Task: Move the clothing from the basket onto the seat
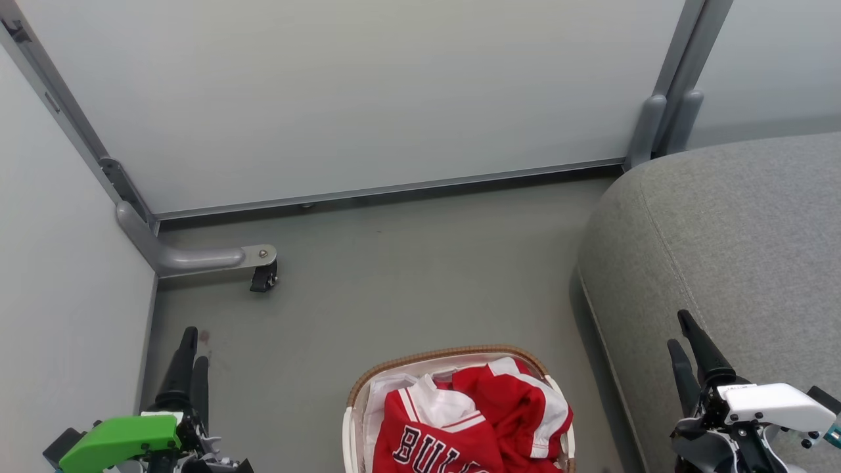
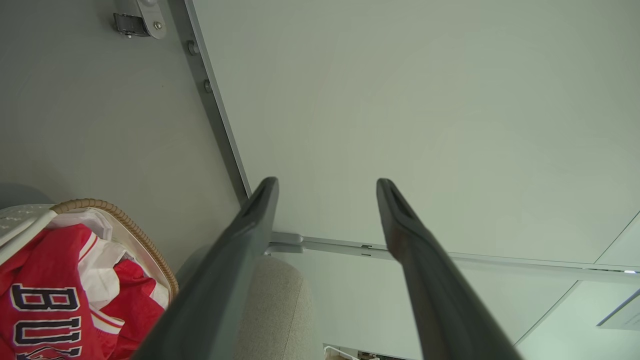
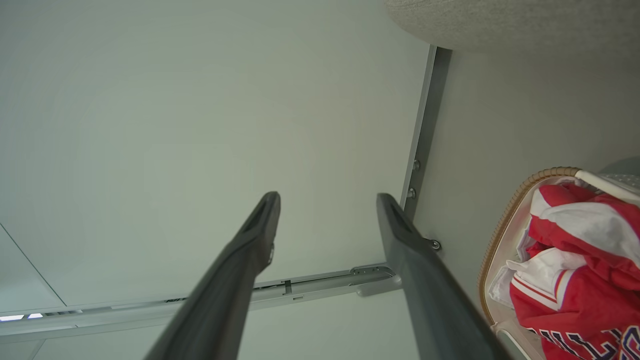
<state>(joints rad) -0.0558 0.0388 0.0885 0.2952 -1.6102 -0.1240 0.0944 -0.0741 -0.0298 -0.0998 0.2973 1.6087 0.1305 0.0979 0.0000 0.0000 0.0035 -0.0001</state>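
Clothing [image 1: 460, 420]: red jerseys with white trim, heaped loosely in the basket [image 1: 453, 353]. Black-and-white "BUL…" lettering faces up on the nearest piece. The rest of the word is cut off by the lower frame edge. Not yet moved to the seat.

White liner [image 1: 384, 387]: visible inside the basket on the robot's left side, beside the red cloth.

Basket: brown woven rim, white wall. It stands on the grey floor [image 1: 394, 282] at the bottom centre of the head view.

Seat [image 1: 736, 236]: grey fabric with a rounded corner and a stitched seam. It is on the robot's right of the basket, with a strip of floor between them.

Left claw [image 2: 327, 182]: fingers spread wide with nothing between them. In the head view it sits at the lower left above the floor, well apart from the basket.

Right claw [image 3: 327, 197]: fingers likewise spread wide and holding nothing. In the head view it sits at the lower right, over the seat's near edge.

Background: pale partition panels [image 1: 361, 98] in grey frames. A caster foot [image 1: 263, 279] rests on the floor at the far left.
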